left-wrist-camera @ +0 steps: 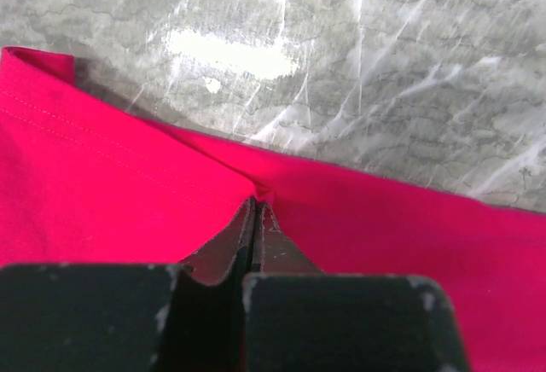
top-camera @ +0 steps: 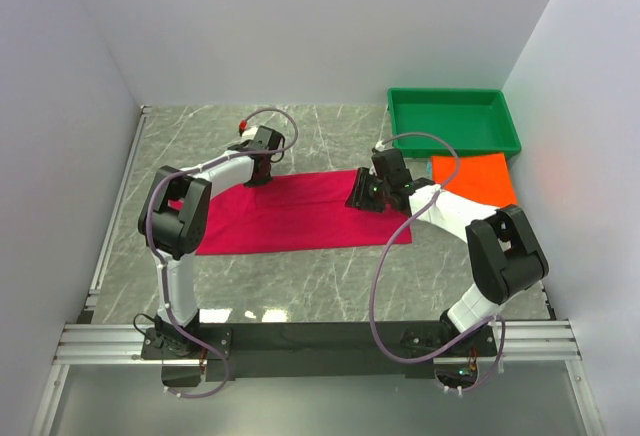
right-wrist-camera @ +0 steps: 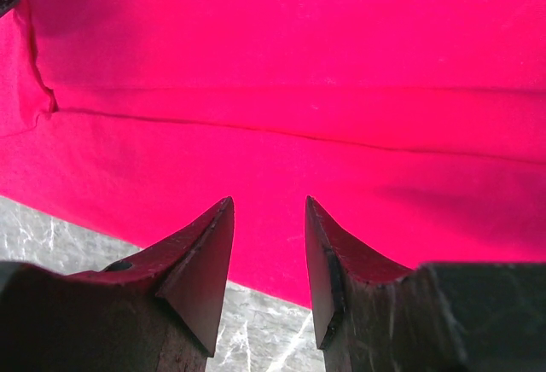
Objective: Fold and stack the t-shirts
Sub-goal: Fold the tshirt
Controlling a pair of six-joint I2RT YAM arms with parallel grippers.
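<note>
Left claw (left-wrist-camera: 256, 208) is pinched closed on the far edge of the crimson-pink t-shirt (top-camera: 290, 218), and the cloth puckers at its tips. Right claw (right-wrist-camera: 268, 210) hangs open over the same shirt's right part, gripping nothing. Cloth spreads ahead of its tips. The shirt's long axis runs sideways from one claw to the other across the counter (top-camera: 300, 286). The right claw is likely nearer the free end. An orange t-shirt (top-camera: 478, 178) lies to its right.
</note>
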